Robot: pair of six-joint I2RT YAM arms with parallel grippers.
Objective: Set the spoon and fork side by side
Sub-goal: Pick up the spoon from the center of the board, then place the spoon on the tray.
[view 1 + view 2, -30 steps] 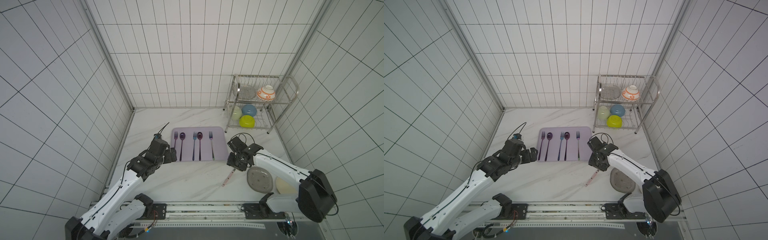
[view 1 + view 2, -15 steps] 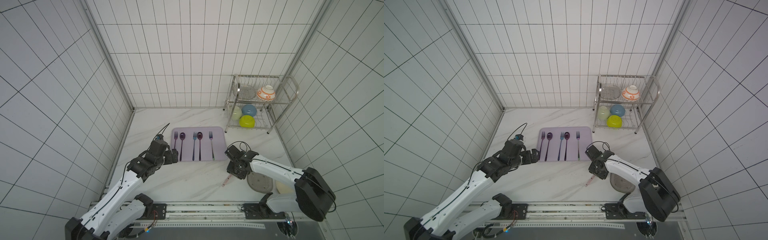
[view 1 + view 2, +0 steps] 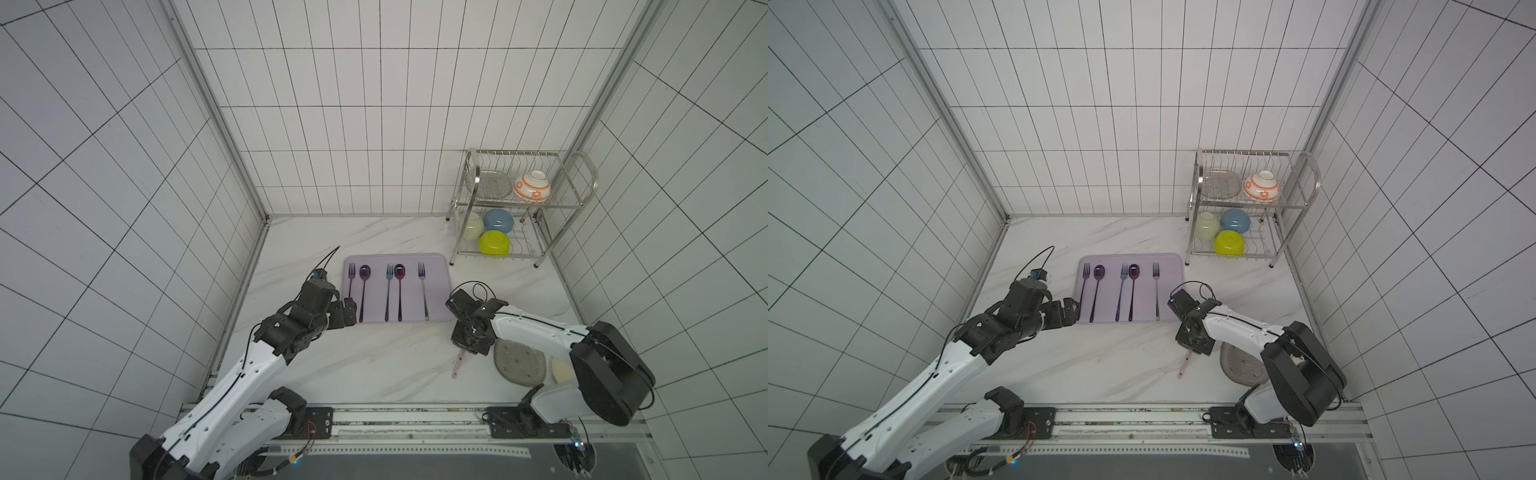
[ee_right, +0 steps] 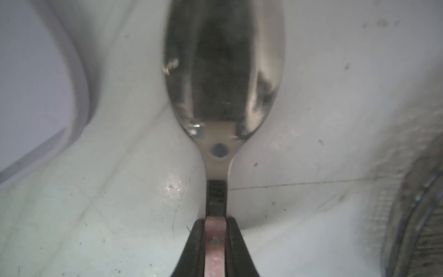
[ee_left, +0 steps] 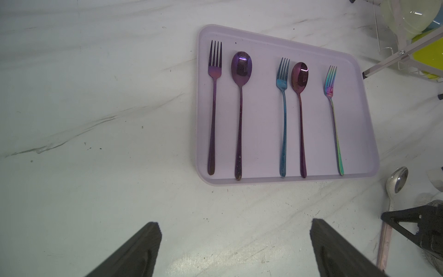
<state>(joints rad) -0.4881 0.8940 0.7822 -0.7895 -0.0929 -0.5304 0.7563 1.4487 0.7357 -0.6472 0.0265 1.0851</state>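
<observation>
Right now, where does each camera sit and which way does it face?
Top views: above the front rail, looking down at the table; left gripper, right gripper show.
Left wrist: faces the tray; open gripper fingers show.
Right wrist: low along the spoon; gripper shut on its handle.
Shared: both wrist views see the spoon.

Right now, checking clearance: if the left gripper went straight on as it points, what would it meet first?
Probably the lilac tray, at its near rim by the larger purple spoon; height unclear.

Silver spoon (image 5: 397, 179) beside tray (image 5: 261, 120); rainbow fork (image 5: 334, 120) on it.
</observation>
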